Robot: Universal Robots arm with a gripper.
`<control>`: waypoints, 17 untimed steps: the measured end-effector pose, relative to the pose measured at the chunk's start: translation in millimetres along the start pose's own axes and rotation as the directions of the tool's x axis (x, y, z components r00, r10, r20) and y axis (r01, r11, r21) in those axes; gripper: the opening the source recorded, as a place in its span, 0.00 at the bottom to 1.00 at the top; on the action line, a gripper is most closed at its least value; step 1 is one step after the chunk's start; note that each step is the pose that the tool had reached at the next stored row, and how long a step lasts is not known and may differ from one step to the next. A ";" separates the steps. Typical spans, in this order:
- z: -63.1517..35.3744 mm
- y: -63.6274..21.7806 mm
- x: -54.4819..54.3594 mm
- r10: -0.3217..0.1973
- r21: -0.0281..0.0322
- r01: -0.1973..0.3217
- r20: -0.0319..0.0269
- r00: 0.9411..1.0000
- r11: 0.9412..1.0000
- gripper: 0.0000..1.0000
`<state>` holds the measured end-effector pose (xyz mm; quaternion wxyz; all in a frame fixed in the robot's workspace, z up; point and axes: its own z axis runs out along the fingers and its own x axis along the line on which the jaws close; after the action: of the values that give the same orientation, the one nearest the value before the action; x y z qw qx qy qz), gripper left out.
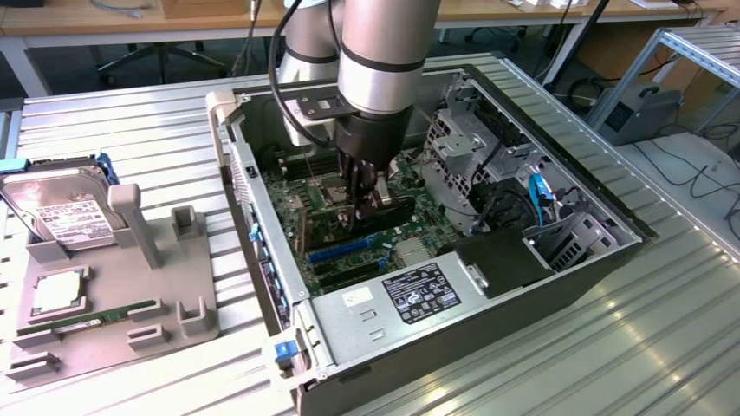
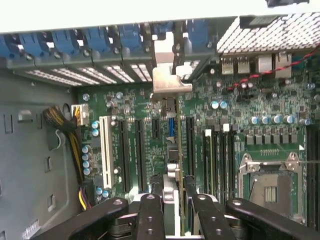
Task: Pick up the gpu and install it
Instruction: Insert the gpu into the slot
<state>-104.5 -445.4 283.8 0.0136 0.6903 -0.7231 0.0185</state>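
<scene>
Our gripper (image 2: pixel 172 200) is clamped on the gpu (image 2: pixel 171 145), a thin card seen edge-on with a silver bracket at its far end. We see it standing upright over the motherboard (image 2: pixel 225 135), among the expansion slots.

A ribbed metal worktop (image 1: pixel 139 130) is seen carrying an open computer case (image 1: pixel 555 286) and, toward the exterior view's left, a grey parts holder (image 1: pixel 173 321).
</scene>
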 end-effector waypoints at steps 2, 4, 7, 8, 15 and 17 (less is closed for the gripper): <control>0.1 -0.1 0.0 0.000 0.007 0.000 0.000 1.000 1.000 0.27; 0.0 0.0 0.0 0.000 0.007 0.000 0.000 1.000 1.000 0.27; 0.2 3.9 0.2 0.001 0.007 -0.001 -0.002 1.000 1.000 0.27; 0.5 5.9 0.2 0.002 0.008 -0.002 -0.003 1.000 1.000 0.27; 1.9 20.4 0.9 0.007 0.009 -0.007 -0.010 1.000 1.000 0.27; 2.3 23.8 1.0 0.009 0.009 -0.009 -0.011 1.000 1.000 0.27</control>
<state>-128.3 -445.4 281.3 0.0144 0.6871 -0.7260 0.0255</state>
